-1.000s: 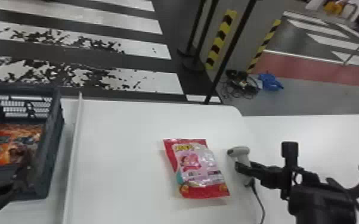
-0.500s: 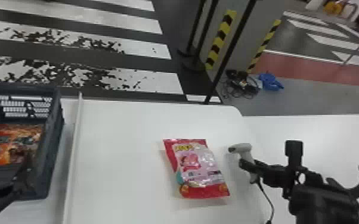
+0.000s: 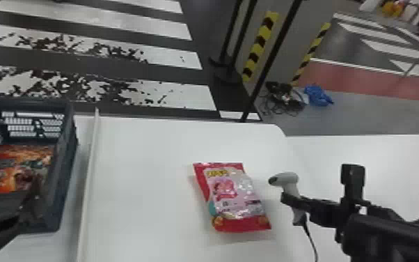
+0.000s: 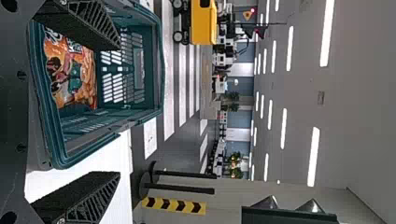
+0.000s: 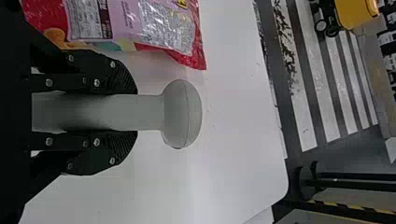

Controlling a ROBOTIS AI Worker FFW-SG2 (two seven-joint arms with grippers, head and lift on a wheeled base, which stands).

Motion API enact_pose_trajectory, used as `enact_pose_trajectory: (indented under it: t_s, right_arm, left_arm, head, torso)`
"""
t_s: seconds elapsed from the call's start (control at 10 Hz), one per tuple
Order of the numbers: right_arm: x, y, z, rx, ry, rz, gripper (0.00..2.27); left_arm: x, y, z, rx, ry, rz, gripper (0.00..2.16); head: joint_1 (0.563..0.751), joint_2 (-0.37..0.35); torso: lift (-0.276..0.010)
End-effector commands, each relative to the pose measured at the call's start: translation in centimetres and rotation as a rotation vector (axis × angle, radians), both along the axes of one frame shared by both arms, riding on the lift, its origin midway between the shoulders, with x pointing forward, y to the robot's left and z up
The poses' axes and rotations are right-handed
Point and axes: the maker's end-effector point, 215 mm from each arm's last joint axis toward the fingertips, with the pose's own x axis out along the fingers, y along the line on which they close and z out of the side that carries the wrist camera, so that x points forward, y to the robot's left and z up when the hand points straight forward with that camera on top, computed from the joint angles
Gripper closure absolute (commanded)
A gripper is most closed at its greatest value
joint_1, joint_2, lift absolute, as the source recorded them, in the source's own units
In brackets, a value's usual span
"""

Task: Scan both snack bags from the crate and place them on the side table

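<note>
My right gripper is shut on the handle of the scanner, its head pointing left toward the snack bag. In the right wrist view, both fingers of my right gripper press the grey scanner from either side. A red and pink snack bag lies flat on the table, just left of the scanner. An orange snack bag lies inside the dark crate at far left. My left gripper is at the crate's near side; in the left wrist view, my left gripper stands open and empty.
A thin raised strip runs between the crate and the snack bag. The side table adjoins at the right. The scanner's cable hangs toward the near edge. Black poles stand beyond the table.
The right gripper has lifted and turned the scanner slightly, its cable swinging right. The left arm has stayed still near the crate. The red and pink bag has stayed put.
</note>
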Motion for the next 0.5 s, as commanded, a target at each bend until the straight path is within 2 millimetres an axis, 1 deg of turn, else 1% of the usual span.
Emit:
enact_pose_trajectory:
  t_s: [0.0, 0.1, 0.3, 0.4]
  right_arm:
    - [-2.3, 2.1, 0.6, 0.052, 0.066, -0.033, 2.22]
    - [-3.1, 2.8, 1.9, 0.026, 0.065, -0.021, 2.22]
    - [-5.3, 5.3, 3.7, 0.017, 0.087, -0.009, 2.22]
    - [-6.5, 6.6, 3.9, 0.045, 0.117, -0.019, 2.22]
  left_arm:
    - [0.1, 0.1, 0.0, -0.001, 0.000, 0.000, 0.03]
    - [0.1, 0.1, -0.1, -0.001, 0.001, 0.000, 0.03]
    - [0.1, 0.0, -0.3, -0.001, 0.005, -0.001, 0.03]
    - [0.2, -0.4, -0.3, -0.003, 0.004, -0.008, 0.03]
  head:
    - [0.695, -0.326]
    - [0.695, -0.314]
    - [0.695, -0.294]
    - [0.695, -0.287]
  torso:
    - [-0.098]
    - [-0.098]
    - [-0.098]
    - [-0.098]
